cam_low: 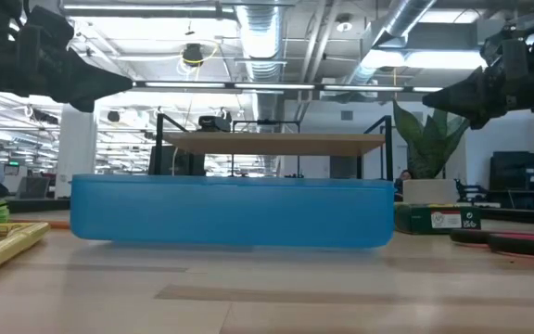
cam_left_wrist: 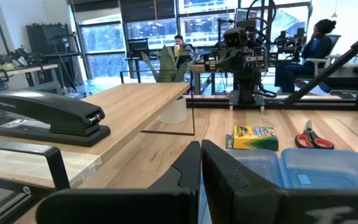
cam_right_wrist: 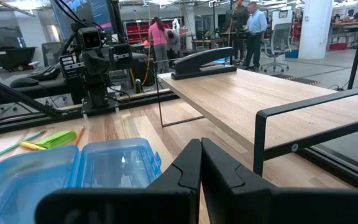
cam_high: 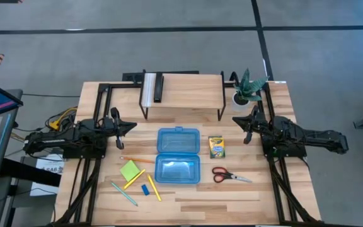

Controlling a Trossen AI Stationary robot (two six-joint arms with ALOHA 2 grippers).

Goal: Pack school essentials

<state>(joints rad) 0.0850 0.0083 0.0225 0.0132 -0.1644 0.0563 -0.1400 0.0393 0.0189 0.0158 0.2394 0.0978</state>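
Observation:
The blue translucent case (cam_high: 178, 155) lies open at mid-table, both halves flat. Left of it lie a lime-green sticky-note pad (cam_high: 130, 170), yellow pencils (cam_high: 154, 187), an orange pencil (cam_high: 137, 159), a light-blue pen (cam_high: 123, 194) and a small blue eraser (cam_high: 145, 189). To the case's right are the crayon box (cam_high: 216, 147) and red-handled scissors (cam_high: 229, 174). My left gripper (cam_left_wrist: 201, 155) hangs shut above the table's left side and points level toward the case. My right gripper (cam_right_wrist: 201, 152) hangs shut above the right side, facing it. Neither touches anything.
A raised wooden shelf (cam_high: 181, 88) on black legs spans the far side and carries a black stapler (cam_left_wrist: 51, 115). A potted plant (cam_high: 247, 88) stands at the far right corner. People are in the room beyond the table.

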